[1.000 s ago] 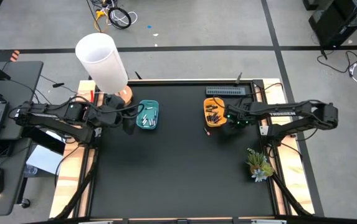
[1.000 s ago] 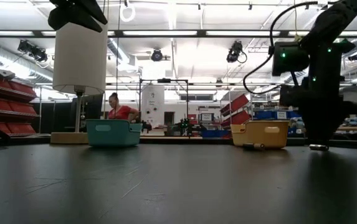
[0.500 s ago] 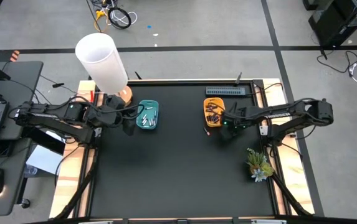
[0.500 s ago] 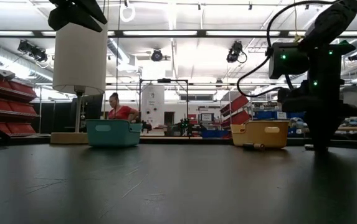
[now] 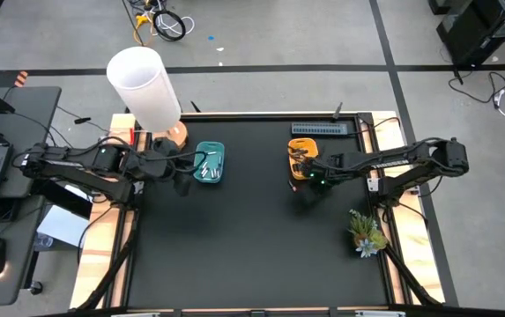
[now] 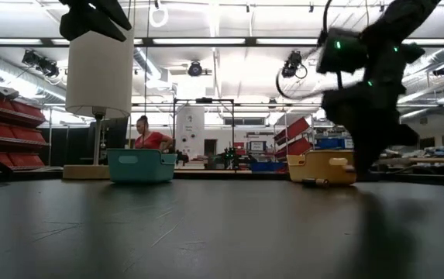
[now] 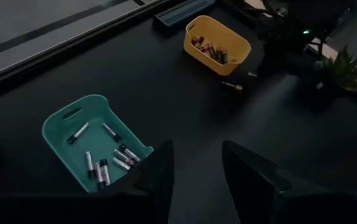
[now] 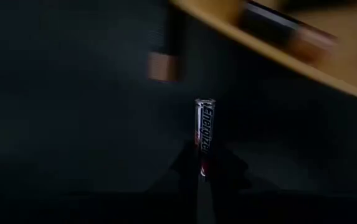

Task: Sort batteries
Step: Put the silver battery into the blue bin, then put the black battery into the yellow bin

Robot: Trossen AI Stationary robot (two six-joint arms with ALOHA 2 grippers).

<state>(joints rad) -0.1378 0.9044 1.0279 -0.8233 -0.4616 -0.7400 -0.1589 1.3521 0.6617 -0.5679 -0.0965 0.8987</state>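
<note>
A teal tray point(image 5: 210, 163) at the far left holds several whitish batteries point(image 7: 103, 165). A yellow tray point(image 5: 300, 158) at the far right holds several dark batteries point(image 7: 208, 50). One loose battery point(image 7: 231, 85) lies on the table just in front of the yellow tray. My right gripper point(image 5: 310, 173) hangs next to the yellow tray's near right corner, shut on a silver and black battery point(image 8: 204, 127). My left gripper point(image 7: 197, 180) hovers open just left of the teal tray, with nothing between its fingers. My right gripper pinches one end of the battery point(image 8: 202, 163) between its two fingertips. The rest of the battery sticks out past the fingertips, in line with them. The fingers slant steeply down from above. The battery hangs over the black table beside the yellow tray.
A tall white cylinder point(image 5: 144, 88) on a wooden foot stands at the far left corner. A small plant point(image 5: 367, 233) sits at the right edge, and a grey strip point(image 5: 323, 129) lies behind the yellow tray. The table's middle and near half are bare black surface point(image 5: 252, 246).
My right gripper has moved toward the table's left, in beside the yellow tray, tipping as it went and rising a little off the table. My left arm has kept still.
</note>
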